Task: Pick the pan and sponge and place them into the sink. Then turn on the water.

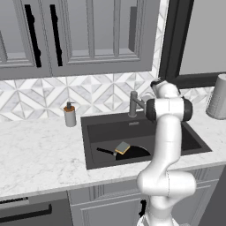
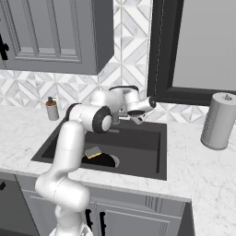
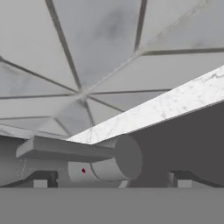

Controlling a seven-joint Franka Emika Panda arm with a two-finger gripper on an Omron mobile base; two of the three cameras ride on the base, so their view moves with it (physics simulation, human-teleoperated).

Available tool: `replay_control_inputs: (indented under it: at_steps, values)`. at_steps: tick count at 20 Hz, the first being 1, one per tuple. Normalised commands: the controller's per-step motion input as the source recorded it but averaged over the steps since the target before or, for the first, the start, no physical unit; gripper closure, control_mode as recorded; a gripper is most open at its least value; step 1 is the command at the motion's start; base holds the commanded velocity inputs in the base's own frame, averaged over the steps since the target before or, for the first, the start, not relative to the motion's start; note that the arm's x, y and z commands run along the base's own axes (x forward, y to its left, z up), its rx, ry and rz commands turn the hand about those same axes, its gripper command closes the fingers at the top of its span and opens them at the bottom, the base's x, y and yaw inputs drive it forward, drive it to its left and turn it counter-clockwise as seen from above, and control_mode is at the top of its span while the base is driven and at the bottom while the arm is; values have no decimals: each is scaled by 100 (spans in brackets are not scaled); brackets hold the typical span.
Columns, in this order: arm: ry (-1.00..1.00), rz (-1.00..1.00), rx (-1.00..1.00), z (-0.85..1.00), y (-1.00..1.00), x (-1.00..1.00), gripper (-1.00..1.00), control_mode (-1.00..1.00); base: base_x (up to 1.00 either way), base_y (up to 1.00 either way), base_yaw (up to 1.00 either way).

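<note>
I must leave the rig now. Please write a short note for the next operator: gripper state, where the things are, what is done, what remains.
Gripper: open, holding nothing, at the faucet by the back wall.
Pan: lying in the sink.
Sponge: on the pan, inside the sink.
Done: pan and sponge are both in the sink.
Left: turn on the water; no stream is falling yet.

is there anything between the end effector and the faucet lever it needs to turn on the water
Nothing visible. In the hand view the open end effector sits right at the faucet, its lever between the fingertips. Pan and sponge lie below in the sink.
</note>
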Motion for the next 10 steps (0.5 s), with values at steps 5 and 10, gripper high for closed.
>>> replay_control_inputs:
  at_steps: [5, 10]
  values:
    - [0, 0, 0, -8, 0, 23, -100, -100, 0, 0, 0]
    - [0, 0, 0, -8, 0, 27, -100, -100, 0, 0, 0]
